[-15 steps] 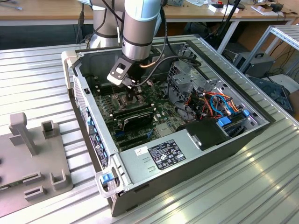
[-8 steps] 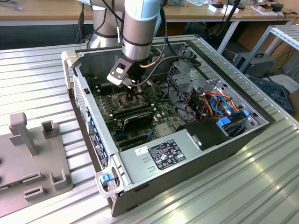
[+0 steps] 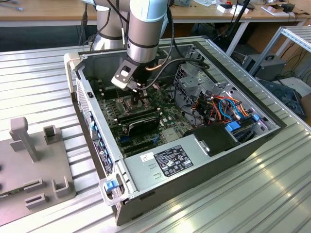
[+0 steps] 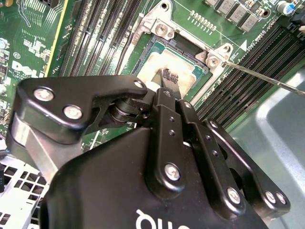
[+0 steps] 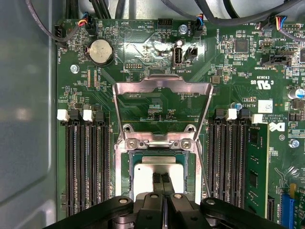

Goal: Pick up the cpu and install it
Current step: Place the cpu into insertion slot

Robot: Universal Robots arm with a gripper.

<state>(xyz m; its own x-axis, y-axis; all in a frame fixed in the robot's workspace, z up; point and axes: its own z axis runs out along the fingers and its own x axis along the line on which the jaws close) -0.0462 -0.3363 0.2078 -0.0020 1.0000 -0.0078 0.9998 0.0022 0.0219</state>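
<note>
Squarely over the socket (image 5: 128, 181), the gripper (image 5: 161, 179) had its two black fingers (image 4: 167, 82) pressed together with barely a seam between them, their tips down at the middle of the cpu (image 5: 145, 176). The cpu lay flat inside the socket, its dull silver top facing up (a green border framed it all round). Whether the tips truly touched the metal or hung just above it, I could not tell for sure.

The socket's shiny hinged frame (image 5: 162, 86) was swung open, lying back from the socket's hinge edge, and a thin metal lever rod (image 4: 259, 77) ran out beside the socket. Banks of long black memory slots (image 5: 83, 162) flanked the socket on both sides, with one green memory module (image 5: 257, 167) seated in the bank past the lever. Beyond the open frame, farther from the socket, sat a round coin battery (image 5: 100, 51).

In the exterior view the arm (image 3: 146, 24) reached down into the open computer case (image 3: 85, 97). A long black expansion card (image 3: 141, 121) lay just beside the socket, and the grey power supply (image 3: 165, 162) sat well apart from it.
</note>
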